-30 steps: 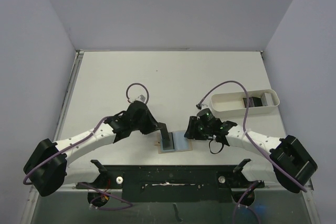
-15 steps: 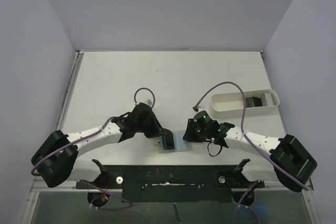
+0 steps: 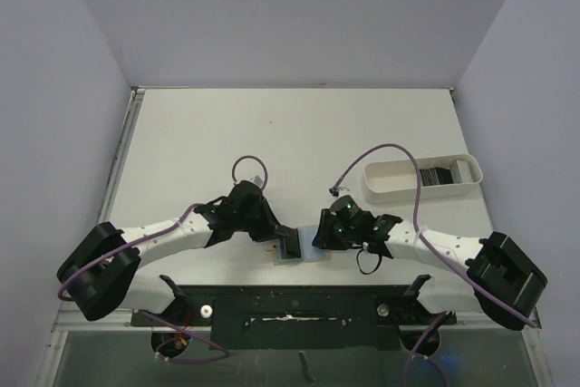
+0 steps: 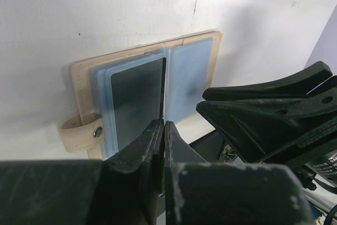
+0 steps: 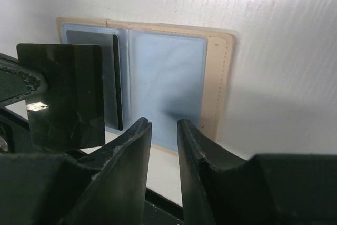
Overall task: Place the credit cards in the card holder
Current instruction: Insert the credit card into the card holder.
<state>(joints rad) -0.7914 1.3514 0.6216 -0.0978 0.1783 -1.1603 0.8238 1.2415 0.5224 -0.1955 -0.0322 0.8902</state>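
The left arm (image 3: pixel 163 235) and the right arm (image 3: pixel 444 244) both wear smooth white moulded shells over their long links, with bulky matte-black housings at the joints. A thin purple cable (image 3: pixel 246 162) forms a small loop above the left wrist. A longer purple cable (image 3: pixel 390 148) arcs over the right arm. Small green lights (image 3: pixel 343 211) glow on the right wrist. The left gripper (image 4: pixel 162 130) has 2 black, wedge-shaped fingers with a grainy, scuffed finish. The right gripper (image 5: pixel 164 125) has 2 black, curved fingers with rounded tips.
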